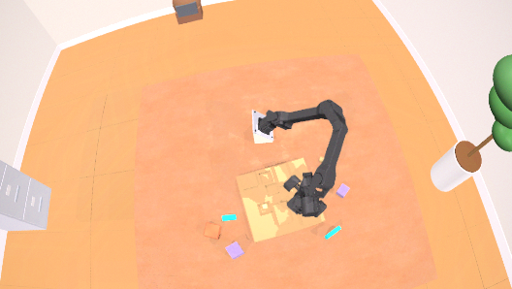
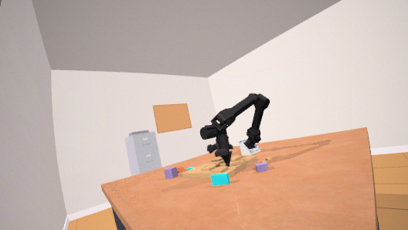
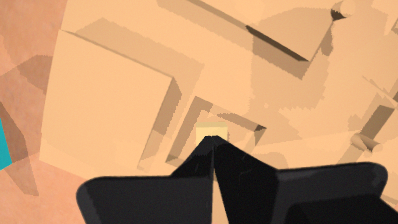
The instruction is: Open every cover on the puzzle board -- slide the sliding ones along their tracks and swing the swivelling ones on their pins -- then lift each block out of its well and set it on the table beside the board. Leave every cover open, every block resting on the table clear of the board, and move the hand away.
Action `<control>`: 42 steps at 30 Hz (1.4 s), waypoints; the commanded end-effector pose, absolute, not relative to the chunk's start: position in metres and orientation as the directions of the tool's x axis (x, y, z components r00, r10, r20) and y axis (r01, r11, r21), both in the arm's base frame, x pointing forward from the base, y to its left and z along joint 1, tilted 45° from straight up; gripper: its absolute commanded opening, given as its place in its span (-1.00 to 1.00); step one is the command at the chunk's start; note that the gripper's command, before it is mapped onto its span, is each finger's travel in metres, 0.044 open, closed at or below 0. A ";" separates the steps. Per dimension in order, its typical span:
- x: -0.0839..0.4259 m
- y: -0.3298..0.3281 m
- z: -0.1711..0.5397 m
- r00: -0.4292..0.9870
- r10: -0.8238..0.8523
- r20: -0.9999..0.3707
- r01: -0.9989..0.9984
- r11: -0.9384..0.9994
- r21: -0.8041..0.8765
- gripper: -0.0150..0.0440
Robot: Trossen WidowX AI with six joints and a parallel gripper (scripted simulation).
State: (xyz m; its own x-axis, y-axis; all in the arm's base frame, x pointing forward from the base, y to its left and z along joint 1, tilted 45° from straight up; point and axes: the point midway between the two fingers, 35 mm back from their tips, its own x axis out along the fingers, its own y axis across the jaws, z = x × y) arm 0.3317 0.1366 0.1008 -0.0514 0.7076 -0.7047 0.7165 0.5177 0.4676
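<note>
The light wooden puzzle board (image 1: 259,230) (image 2: 192,174) lies on the table. My gripper (image 2: 228,166) (image 3: 211,142) is shut and empty, its tips low over the board. A small pale yellow piece (image 3: 212,131) shows just beyond the tips, within a square recess; whether they touch is unclear. A flat raised wooden plate (image 3: 110,105) is left of it in the wrist view. On the table beside the board are purple blocks (image 1: 235,250) (image 1: 342,190), cyan blocks (image 1: 229,217) (image 1: 333,232), an orange block (image 1: 212,230) and a tiny yellow block (image 1: 321,159). The hand hides part of the board.
The arm's white base (image 1: 263,136) (image 2: 247,148) stands behind the board. Short round pins (image 3: 367,143) rise from the board. A grey cabinet (image 2: 144,152) and a potted plant (image 1: 448,170) stand away from the table.
</note>
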 end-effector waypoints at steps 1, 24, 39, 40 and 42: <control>0.329 0.138 0.100 -0.058 0.711 -0.701 0.350 0.672 0.652 -0.49; 0.331 0.135 0.103 -0.053 0.708 -0.704 0.354 0.673 0.650 -0.49; 0.330 0.130 0.104 -0.058 0.707 -0.704 -0.260 0.671 0.695 -0.31; 0.330 0.130 0.105 -0.058 0.707 -0.704 -0.279 0.666 0.692 -0.22; 0.331 0.127 0.107 -0.058 0.707 -0.705 -0.327 0.653 0.683 -0.05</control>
State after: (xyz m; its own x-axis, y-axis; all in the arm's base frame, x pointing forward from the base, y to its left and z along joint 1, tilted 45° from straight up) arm 0.3289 0.1297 0.1040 -0.0613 0.7073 -0.7043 -0.2817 0.6647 0.6920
